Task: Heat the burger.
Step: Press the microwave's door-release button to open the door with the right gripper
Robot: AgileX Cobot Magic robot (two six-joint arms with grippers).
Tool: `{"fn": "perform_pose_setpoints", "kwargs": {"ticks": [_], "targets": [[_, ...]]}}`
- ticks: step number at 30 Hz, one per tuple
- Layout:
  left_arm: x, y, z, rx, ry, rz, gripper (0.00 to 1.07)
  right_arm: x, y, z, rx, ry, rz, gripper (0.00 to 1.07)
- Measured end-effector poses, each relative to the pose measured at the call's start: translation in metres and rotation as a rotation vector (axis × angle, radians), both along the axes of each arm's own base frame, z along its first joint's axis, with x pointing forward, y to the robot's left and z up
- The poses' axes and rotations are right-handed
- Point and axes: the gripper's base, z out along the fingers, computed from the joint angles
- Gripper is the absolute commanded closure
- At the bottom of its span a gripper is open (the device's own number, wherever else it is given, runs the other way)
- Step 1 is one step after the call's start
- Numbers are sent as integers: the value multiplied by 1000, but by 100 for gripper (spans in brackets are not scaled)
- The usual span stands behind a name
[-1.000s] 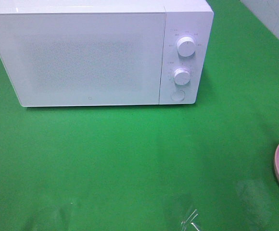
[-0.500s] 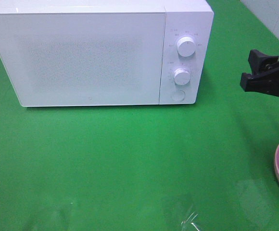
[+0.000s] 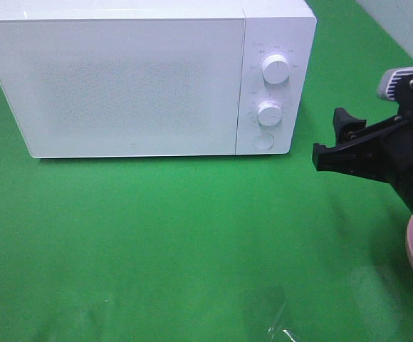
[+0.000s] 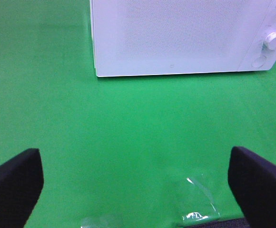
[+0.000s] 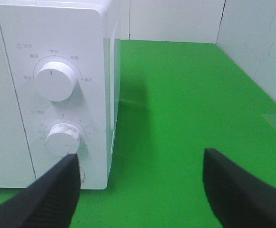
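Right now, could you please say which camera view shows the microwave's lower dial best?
The right wrist view: the lower dial sits close up, marks visible. The exterior high view shows it small; the left wrist view, small too.

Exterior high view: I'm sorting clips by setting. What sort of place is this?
Likely a staged robot test bench, not a real kitchen: a lone white microwave stands on a bright green table cover, boxed in by plain white panels, with the right gripper beside it.
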Motion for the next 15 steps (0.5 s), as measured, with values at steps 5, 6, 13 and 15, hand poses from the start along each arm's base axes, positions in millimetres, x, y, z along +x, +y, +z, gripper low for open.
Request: {"fn": "perform_pose_setpoints", "kwargs": {"ticks": [5, 6, 13, 15], "targets": [[0, 0, 0, 0, 0, 0, 9, -4, 12, -13, -35, 38, 8, 35], [0, 0, 0, 0, 0, 0, 9, -4, 12, -13, -35, 38, 8, 35], [0, 0, 0, 0, 0, 0, 9, 5, 29, -24, -66, 68, 12, 35], [0, 0, 0, 0, 0, 0, 9, 7, 32, -28, -73, 74, 12, 35]]}}
